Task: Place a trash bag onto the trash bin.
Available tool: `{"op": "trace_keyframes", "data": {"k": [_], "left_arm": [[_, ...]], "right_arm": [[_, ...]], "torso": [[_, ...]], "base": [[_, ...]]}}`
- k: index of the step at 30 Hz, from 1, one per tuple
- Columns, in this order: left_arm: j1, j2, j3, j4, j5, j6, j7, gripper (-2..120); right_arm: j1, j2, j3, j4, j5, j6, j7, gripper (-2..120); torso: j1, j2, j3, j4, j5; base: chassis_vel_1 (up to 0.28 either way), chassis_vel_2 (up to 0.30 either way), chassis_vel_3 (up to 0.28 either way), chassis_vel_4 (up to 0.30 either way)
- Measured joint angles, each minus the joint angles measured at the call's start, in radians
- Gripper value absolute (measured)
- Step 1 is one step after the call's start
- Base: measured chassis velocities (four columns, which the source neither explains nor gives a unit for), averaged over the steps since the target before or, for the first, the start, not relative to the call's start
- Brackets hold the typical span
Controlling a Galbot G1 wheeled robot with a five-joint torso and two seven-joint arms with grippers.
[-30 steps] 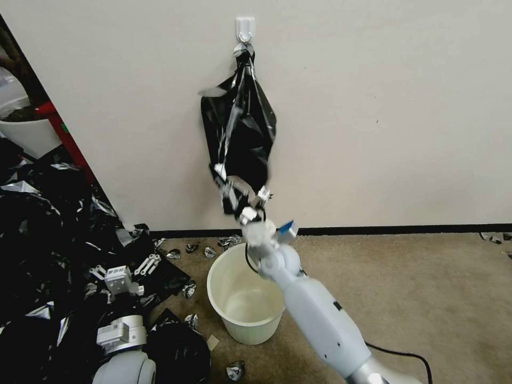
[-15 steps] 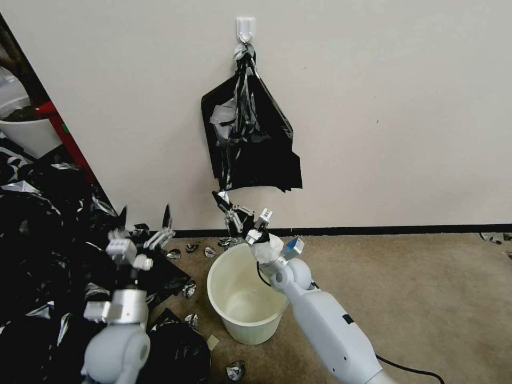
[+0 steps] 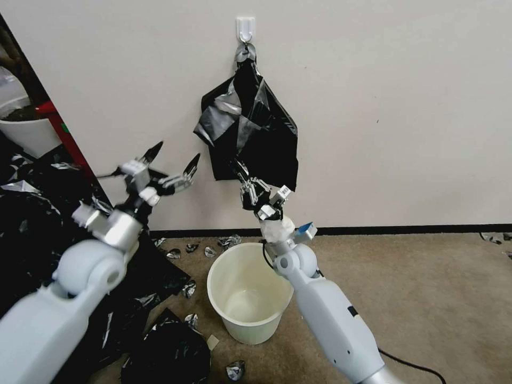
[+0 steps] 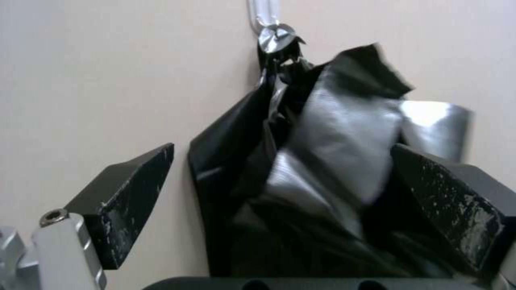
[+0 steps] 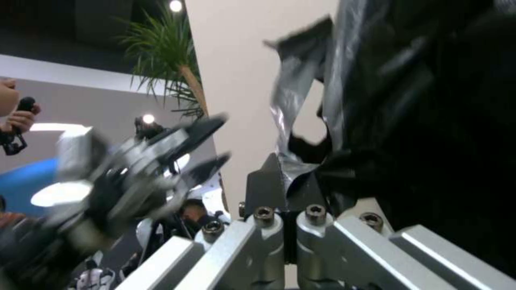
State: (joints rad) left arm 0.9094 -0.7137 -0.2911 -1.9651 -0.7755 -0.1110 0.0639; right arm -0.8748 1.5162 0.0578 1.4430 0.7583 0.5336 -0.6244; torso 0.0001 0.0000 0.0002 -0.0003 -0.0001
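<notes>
Rising from lower left toward centre left, left tool (image 3: 169, 162) spreading wide; right tool (image 3: 252, 188) pinching glossy black plastic trash bag (image 3: 250, 128) hanging upper centre above round cream-white plastic trash bin (image 3: 248, 290). Possibly tearing if tugged against hook.

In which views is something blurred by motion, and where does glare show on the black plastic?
Head view: the left gripper, fingers spread, is slightly smeared; the trash bin is sharp. Left wrist view: silvery glare on the hanging bundle of bags, its edges soft. Right wrist view: the left gripper is strongly blurred, while the right gripper, shut on black plastic, is sharper.
</notes>
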Motion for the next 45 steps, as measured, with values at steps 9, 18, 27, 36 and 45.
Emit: {"op": "trace_keyframes", "data": {"k": [9,18,27,36,45], "left_arm": [[-0.160,0.019,0.144,0.096,0.098,0.000,0.101,100],[-0.210,-0.023,0.185,0.169,0.292,-0.018,0.174,100],[-0.218,-0.042,0.192,0.182,0.292,-0.024,0.155,74],[-0.222,-0.060,0.193,0.200,0.287,-0.021,0.142,34],[-0.194,-0.102,0.172,0.180,0.222,-0.008,0.099,0]], "right_arm": [[-0.018,0.018,0.001,0.002,-0.020,0.004,0.003,0],[-0.013,0.037,0.001,-0.002,-0.034,0.004,0.016,0],[-0.015,0.048,0.000,-0.003,-0.050,0.005,0.021,0],[-0.029,0.048,-0.003,0.007,-0.066,0.015,0.049,0],[-0.151,0.003,0.014,0.143,-0.275,0.071,0.253,14]], "torso": [[0.000,0.000,0.000,0.0003,0.0000],[0.000,0.000,0.000,0.0003,0.0000],[0.000,0.000,0.000,0.0003,0.0000],[0.000,0.000,0.000,0.0004,0.0001],[0.000,0.000,0.000,0.0002,0.0002]], "base": [[0.000,0.000,0.000,0.000],[0.000,0.000,0.000,0.000],[0.000,0.000,0.000,0.000],[0.000,0.000,0.000,0.000],[0.000,0.000,0.000,0.000]]}}
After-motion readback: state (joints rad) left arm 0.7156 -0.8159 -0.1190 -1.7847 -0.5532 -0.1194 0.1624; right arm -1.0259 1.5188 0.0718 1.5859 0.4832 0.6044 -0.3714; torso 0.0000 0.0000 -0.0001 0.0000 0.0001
